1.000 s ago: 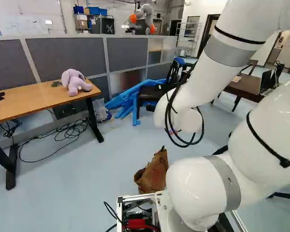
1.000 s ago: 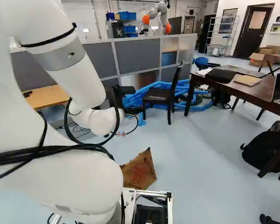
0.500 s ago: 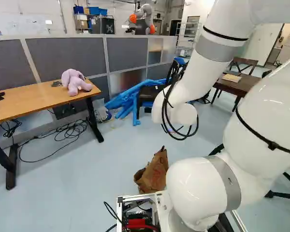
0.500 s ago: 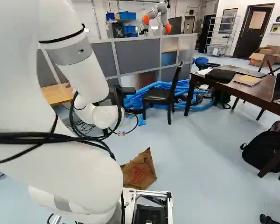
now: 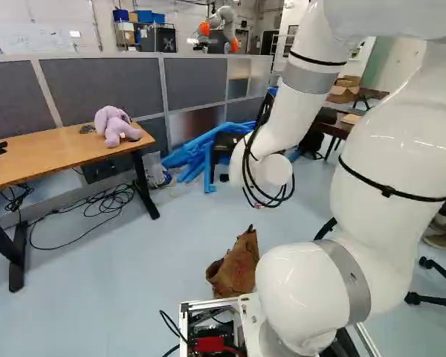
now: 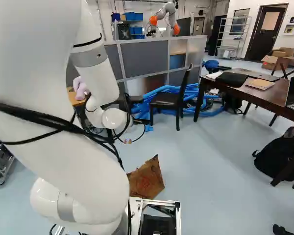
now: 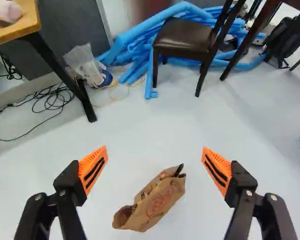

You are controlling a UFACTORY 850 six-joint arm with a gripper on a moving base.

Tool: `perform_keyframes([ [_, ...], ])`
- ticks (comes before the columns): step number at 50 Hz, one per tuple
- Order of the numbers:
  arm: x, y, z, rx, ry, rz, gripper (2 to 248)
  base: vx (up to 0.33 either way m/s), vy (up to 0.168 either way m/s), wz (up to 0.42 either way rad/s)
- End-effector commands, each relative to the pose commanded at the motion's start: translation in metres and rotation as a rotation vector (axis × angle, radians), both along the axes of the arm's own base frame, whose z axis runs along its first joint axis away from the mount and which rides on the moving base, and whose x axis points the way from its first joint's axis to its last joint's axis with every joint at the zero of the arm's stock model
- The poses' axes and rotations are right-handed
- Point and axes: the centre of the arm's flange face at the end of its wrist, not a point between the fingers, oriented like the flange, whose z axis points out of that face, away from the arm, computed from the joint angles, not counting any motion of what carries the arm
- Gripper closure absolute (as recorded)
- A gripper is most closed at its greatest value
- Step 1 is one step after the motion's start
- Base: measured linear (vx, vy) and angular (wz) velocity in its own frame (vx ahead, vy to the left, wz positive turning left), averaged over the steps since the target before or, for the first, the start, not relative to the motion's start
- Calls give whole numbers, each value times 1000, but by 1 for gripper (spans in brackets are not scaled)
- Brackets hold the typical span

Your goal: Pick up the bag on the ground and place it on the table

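The hand (image 7: 155, 152) stands wide open, holding nothing. Well below and ahead of it, between the lines of its fingers, the paper bag (image 7: 162, 201) sits on the floor (image 7: 140, 120): brown, creased, red-printed. Probably light, it should crumple softly; pinch across its narrow middle.

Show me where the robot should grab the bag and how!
Probably from above, pinching the bag across its middle, one finger on each long side. It is longer than it is wide, and slants across the space ahead of the open end effector, which should likely turn to match first.
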Motion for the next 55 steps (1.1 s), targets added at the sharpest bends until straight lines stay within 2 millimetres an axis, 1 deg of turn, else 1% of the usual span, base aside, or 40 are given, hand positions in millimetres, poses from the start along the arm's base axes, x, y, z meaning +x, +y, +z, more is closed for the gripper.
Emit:
perform_keyframes([
  [36,7,0,-48,-8,250,1,3,0,0,0],
  [55,15,0,-75,-10,371,-5,3,0,0,0],
])
